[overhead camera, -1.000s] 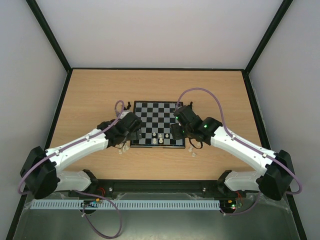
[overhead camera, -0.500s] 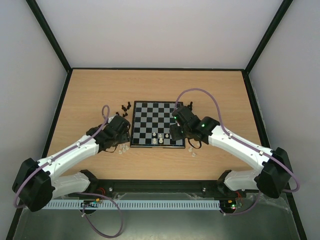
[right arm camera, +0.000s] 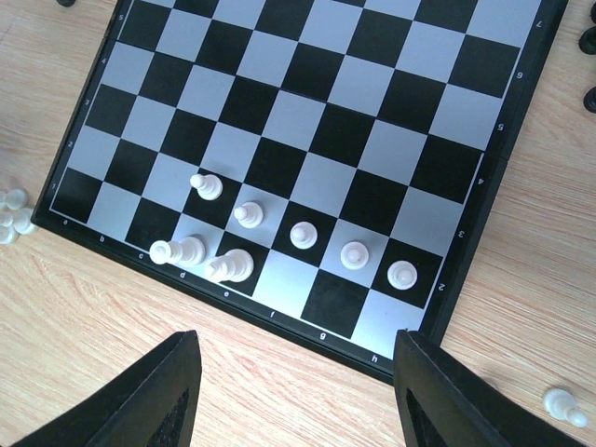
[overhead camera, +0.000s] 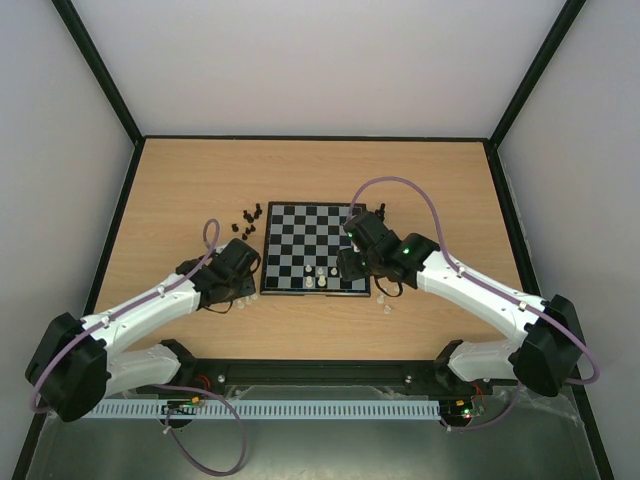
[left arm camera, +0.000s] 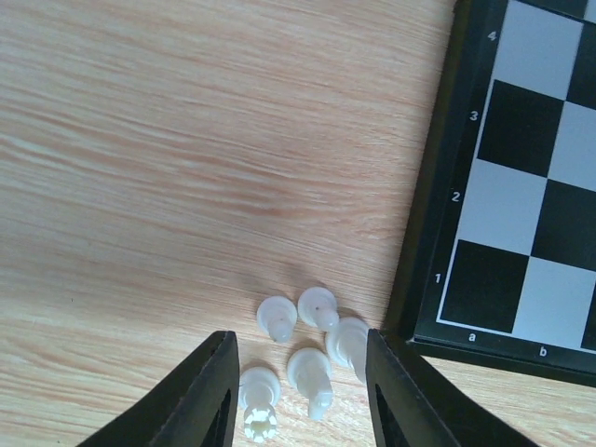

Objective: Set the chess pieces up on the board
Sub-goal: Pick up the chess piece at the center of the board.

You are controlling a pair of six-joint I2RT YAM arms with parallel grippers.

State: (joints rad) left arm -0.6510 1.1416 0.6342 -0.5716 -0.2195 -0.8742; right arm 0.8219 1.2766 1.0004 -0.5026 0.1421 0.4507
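We note left claw (left arm camera: pixel 298 340) low over table (left arm camera: pixel 140 140), jaws half-narrowed astride pale cluster (left arm camera: pixel 312 368), gripping none of it. Cluster lies just beside near-left corner of board (left arm camera: pixel 521 186). Right claw (right arm camera: pixel 296 337) part open, holding nothing, above board's near edge. Seven pale pieces (right arm camera: pixel 300 235) on near rows. Black pieces (overhead camera: pixel 250 215) off far-left corner.

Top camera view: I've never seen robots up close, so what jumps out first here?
A small chessboard lies on the wooden table, with seven pale pieces set along its near rows. Beside its near left corner, the left end effector stands open over a cluster of loose pale pieces.
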